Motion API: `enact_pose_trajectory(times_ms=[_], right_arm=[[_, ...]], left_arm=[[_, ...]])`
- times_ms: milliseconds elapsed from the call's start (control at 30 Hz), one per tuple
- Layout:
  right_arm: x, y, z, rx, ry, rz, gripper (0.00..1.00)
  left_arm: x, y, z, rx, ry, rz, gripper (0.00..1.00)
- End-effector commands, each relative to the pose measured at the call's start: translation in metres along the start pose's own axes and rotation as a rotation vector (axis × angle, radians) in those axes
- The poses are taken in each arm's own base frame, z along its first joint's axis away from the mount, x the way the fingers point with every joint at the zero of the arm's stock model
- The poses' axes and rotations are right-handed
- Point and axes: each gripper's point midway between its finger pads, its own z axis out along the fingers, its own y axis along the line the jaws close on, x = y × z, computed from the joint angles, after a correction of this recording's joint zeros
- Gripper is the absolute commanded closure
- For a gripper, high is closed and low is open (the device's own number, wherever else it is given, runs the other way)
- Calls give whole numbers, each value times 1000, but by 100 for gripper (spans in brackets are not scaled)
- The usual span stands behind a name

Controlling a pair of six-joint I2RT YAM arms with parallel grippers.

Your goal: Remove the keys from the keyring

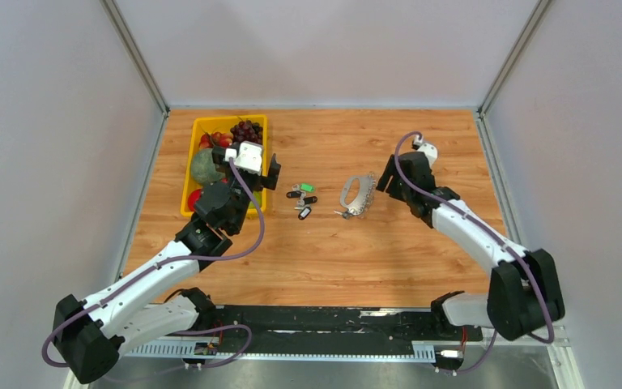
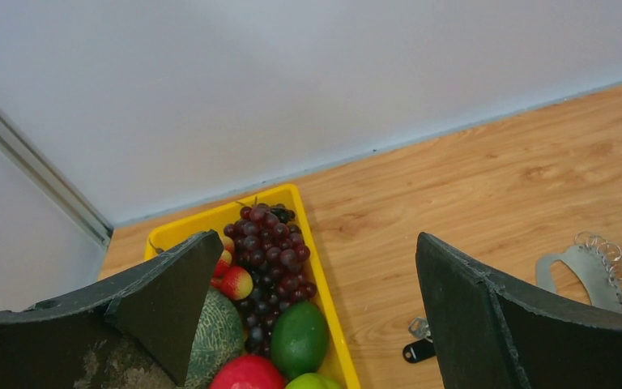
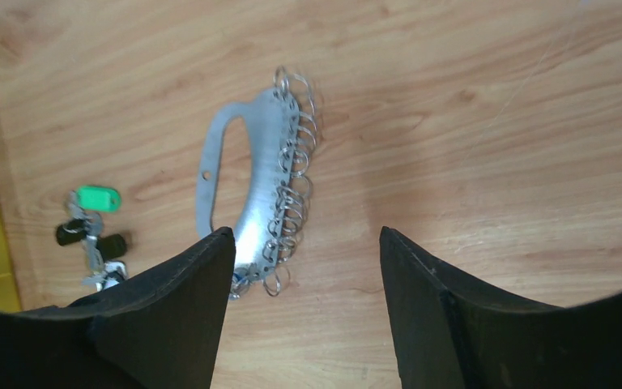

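Wood table [image 1: 332,267]: keys [image 1: 301,198] left of keyring [image 1: 358,194]. Left jaws wide, right jaws narrower, both empty; we should close squarely on keyring.

The keyring [image 1: 358,195] lies flat on the worktop [image 1: 324,259], right of centre. It is a curved silvery plate with a long handle-like cutout and a row of small wire rings strung along one edge. The keys [image 1: 301,199] lie in a loose cluster to its left, near it but not touching. One green head lies farthest from the arms and three black heads lie nearer, with short silvery parts among them. Something small and bluish shows at the keyring's near end, too hidden to make out.
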Motion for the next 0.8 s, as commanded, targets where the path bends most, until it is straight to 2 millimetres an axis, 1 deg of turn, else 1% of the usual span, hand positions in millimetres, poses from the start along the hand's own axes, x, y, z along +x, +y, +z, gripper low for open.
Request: enact_pose_trajectory(times_ms=[0, 67, 200, 300, 400, 533, 600, 700, 767], right_arm=[[11, 18, 22, -29, 51, 51, 34], [22, 17, 32, -23, 79, 52, 37], [41, 23, 47, -48, 130, 47, 38], [54, 32, 56, -82, 164, 19, 41], [64, 34, 63, -82, 185, 1, 41], [74, 22, 77, -26, 194, -5, 41], [81, 14, 86, 20, 198, -8, 44], [90, 7, 98, 60, 214, -8, 45], [95, 9, 103, 58, 232, -7, 53]], left_arm=[[-23, 4, -1, -1, -41, -35, 0], [-24, 3, -1, 7, -44, -38, 0], [-25, 2, -2, 16, -46, -46, 0], [-25, 3, -2, 10, -45, -41, 0], [-24, 3, -2, 9, -43, -38, 0], [-25, 3, -2, 14, -44, -38, 0], [-24, 3, -2, 13, -44, -38, 0], [-25, 3, -2, 13, -44, -39, 0], [-24, 3, -2, 13, -43, -38, 0]])
